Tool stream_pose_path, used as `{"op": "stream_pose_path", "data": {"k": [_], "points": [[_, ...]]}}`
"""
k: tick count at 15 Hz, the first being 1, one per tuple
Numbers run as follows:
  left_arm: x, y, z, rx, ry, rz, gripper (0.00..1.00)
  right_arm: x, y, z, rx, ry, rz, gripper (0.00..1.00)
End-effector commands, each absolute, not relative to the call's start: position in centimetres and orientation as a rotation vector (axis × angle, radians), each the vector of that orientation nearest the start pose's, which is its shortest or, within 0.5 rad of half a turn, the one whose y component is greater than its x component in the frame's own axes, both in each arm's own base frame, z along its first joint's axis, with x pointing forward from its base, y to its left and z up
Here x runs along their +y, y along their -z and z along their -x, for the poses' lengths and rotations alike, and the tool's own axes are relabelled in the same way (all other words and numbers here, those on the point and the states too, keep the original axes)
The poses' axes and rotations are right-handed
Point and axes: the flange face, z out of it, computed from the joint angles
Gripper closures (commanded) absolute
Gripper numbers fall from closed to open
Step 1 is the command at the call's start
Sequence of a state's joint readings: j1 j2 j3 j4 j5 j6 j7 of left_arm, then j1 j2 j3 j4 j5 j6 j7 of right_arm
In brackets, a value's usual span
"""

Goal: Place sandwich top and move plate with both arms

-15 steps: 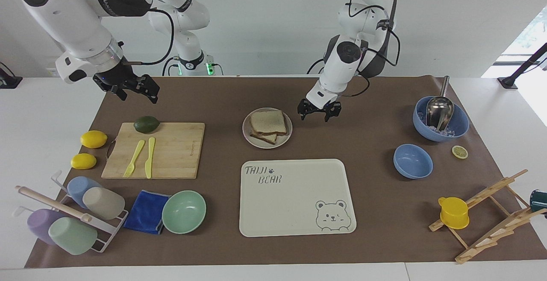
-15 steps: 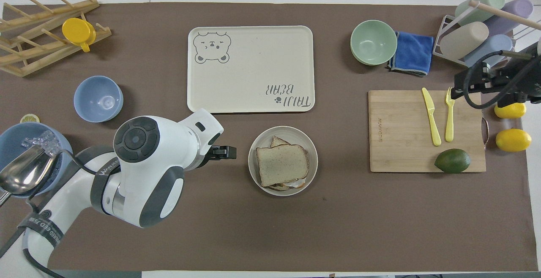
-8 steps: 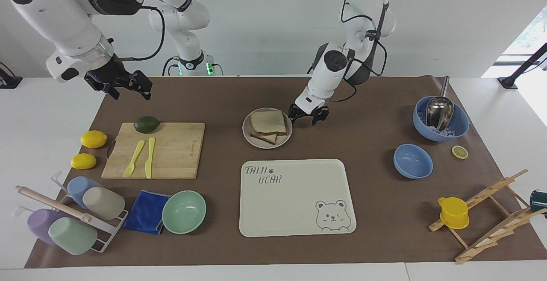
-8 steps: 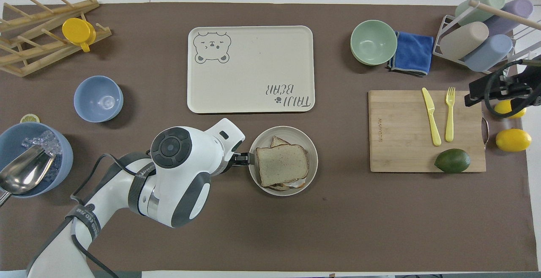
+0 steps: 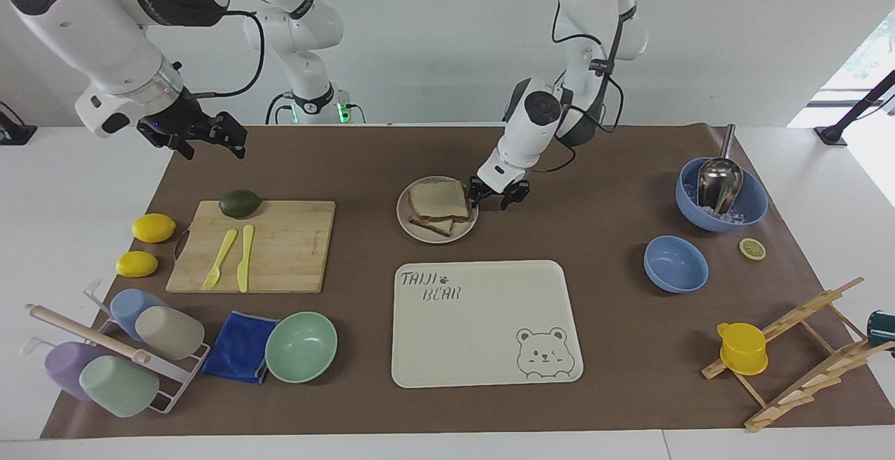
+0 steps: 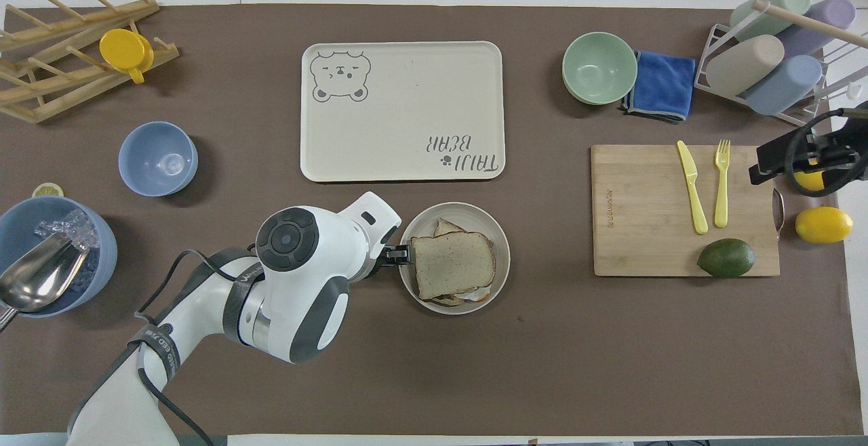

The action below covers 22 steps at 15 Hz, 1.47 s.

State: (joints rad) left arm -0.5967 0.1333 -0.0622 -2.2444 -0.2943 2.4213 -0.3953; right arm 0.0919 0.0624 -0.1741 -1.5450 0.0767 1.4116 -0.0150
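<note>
Matt brown paper-like mat (image 5: 615,348) beneath the left gripper (image 5: 498,194), smooth and creased nowhere visible. Just beside that claw, matt beige-grey plate (image 5: 405,226); on it, speckled, porous sandwich top (image 5: 438,198) with rougher brown crust. Well apart from the claw, pale grained wooden cutting board (image 5: 287,250), glossy metal scoop (image 5: 719,179), soft blue cloth (image 5: 240,347), smooth satin cream tray (image 5: 482,320), bare wooden rack (image 5: 804,355). Glossy white plastic shells on the arms.
</note>
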Motion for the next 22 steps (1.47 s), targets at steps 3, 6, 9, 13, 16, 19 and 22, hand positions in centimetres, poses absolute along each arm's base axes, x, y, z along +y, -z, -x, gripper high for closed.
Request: {"op": "stream_pose_path", "data": {"k": [3, 6, 9, 13, 16, 19, 22], "points": [[-33.9, -31.1, -42.2, 0.02, -0.108, 3.375, 0.34, -4.3, -58.8, -54.3, 0.078, -0.192, 3.082, 0.0], [-34.3, -30.4, -42.0, 0.021, -0.109, 3.375, 0.38, -5.4, -58.7, -54.5, 0.096, -0.18, 3.101, 0.0], [-34.4, -30.3, -42.0, 0.024, -0.101, 3.377, 0.42, -4.9, -58.8, -54.4, 0.079, -0.187, 3.1, 0.0], [-34.5, -30.4, -42.1, 0.023, -0.098, 3.38, 0.62, -4.7, -59.0, -54.4, 0.071, -0.188, 3.102, 0.0], [-34.6, -30.5, -42.1, 0.025, -0.097, 3.381, 0.72, -4.7, -59.0, -54.3, 0.074, -0.183, 3.103, 0.0], [-34.6, -30.4, -42.1, 0.028, -0.098, 3.38, 0.79, -4.7, -59.0, -54.3, 0.081, -0.185, 3.101, 0.0], [-34.6, -30.0, -42.1, 0.025, -0.098, 3.379, 0.9, -4.7, -59.1, -54.3, 0.083, -0.183, 3.101, 0.0]]}}
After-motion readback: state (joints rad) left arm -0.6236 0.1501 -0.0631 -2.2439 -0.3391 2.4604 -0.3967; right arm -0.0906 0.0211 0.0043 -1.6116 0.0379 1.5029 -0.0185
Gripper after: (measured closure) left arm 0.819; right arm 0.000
